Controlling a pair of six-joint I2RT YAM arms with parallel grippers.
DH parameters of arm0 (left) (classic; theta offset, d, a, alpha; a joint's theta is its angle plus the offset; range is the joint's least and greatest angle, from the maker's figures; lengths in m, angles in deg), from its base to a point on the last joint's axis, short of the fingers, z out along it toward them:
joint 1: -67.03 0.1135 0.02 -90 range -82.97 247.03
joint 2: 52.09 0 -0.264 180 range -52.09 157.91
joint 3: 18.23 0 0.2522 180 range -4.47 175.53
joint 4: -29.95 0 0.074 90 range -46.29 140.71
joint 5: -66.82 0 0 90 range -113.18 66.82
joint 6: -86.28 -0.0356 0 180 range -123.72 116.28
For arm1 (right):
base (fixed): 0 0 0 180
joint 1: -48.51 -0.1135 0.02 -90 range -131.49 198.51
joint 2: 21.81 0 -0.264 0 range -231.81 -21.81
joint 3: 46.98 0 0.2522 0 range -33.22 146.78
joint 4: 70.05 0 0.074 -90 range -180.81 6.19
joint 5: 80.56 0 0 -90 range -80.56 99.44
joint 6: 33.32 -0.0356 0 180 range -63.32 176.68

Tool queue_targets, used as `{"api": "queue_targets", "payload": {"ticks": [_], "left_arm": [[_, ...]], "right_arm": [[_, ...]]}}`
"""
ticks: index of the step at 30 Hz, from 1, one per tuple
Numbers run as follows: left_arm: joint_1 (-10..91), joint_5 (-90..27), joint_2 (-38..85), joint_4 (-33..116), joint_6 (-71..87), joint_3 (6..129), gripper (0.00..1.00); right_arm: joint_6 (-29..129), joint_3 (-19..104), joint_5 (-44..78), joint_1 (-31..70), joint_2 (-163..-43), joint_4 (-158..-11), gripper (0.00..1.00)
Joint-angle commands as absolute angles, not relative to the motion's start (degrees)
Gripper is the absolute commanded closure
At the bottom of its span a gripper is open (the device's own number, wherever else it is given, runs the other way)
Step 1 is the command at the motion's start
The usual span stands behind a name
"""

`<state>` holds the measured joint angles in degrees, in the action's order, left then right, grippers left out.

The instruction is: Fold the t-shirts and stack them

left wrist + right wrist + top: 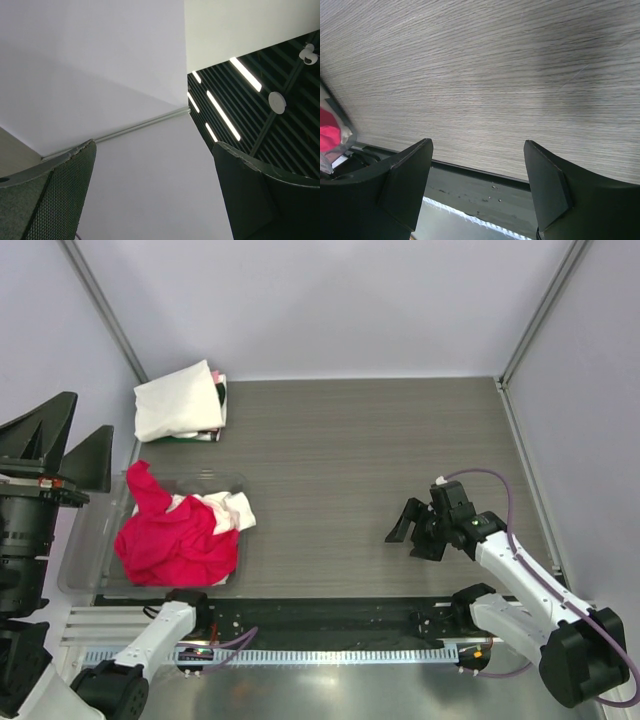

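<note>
A red-magenta t-shirt (168,538) lies crumpled in the clear bin at the left, with a pale cloth (233,508) bunched beside it. A folded stack of t-shirts (178,400) sits at the back left, a cream-white one on top and dark cloth showing beneath. My left gripper (75,445) is raised high at the left edge, open and empty; in its wrist view the fingers (65,190) point up at wall and ceiling. My right gripper (418,530) hovers open and empty over the bare table at the right. The red shirt (327,132) shows at the left edge of the right wrist view.
The clear plastic bin (80,555) stands at the near left by the left arm's base. White walls with metal rails close off the table (360,450) at the back and sides. A dark strip (485,187) runs along the near edge below the right gripper.
</note>
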<state>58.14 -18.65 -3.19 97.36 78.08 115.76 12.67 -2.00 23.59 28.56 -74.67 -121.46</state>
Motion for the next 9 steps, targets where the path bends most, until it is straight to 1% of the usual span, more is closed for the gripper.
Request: {"api": "queue_targets", "payload": {"ticks": [1,6,9], "left_arm": [[58.2,-19.6,-4.2,91.7,80.3,114.5,0.00],[58.6,-21.4,-5.0,92.1,80.2,111.3,0.00],[58.5,-20.5,-8.1,91.3,79.4,104.5,0.00]], "right_arm": [[11.8,-1.6,22.8,28.2,-73.2,-119.7,0.20],[11.7,-3.0,23.2,28.2,-72.2,-119.1,0.20],[11.4,-3.2,23.2,28.2,-72.3,-118.9,0.20]]}}
